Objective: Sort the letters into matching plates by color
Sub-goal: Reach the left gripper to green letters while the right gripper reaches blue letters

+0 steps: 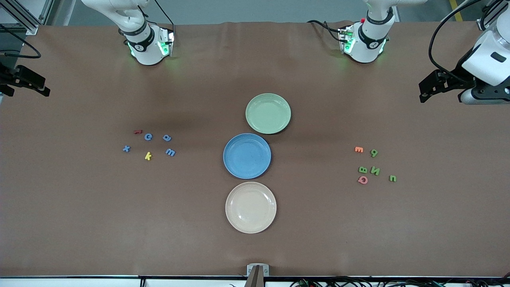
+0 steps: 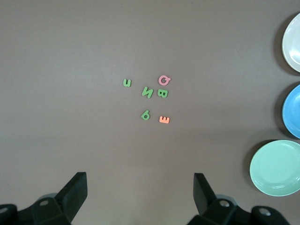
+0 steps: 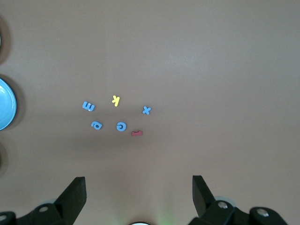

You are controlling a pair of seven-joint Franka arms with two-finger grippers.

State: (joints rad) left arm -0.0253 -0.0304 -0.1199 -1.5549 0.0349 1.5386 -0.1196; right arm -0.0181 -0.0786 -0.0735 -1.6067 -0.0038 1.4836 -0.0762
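Sorting hasn't started as far as I can tell: green plate [image 1: 268, 113], blue plate [image 1: 247, 156] and a cream plate [image 1: 250, 207] are all bare, with the four blue letters [image 1: 148, 137] (plus a yellow k [image 1: 148, 156] and a red one [image 1: 138, 131]) well off the blue plate toward the right arm's end, and the four green letters [image 1: 375, 170] (plus an orange E [image 1: 358, 150] and a pink Q [image 1: 362, 179]) toward the left arm's end. Left gripper [image 2: 140, 190] hangs over the green bunch and right gripper [image 3: 138, 190] over the blue bunch, both with jaws spread wide and holding nothing. Front view shows all three plates whole and the grippers out toward the sides, while the wrist views show the spread fingers clearly and only clip the plates.
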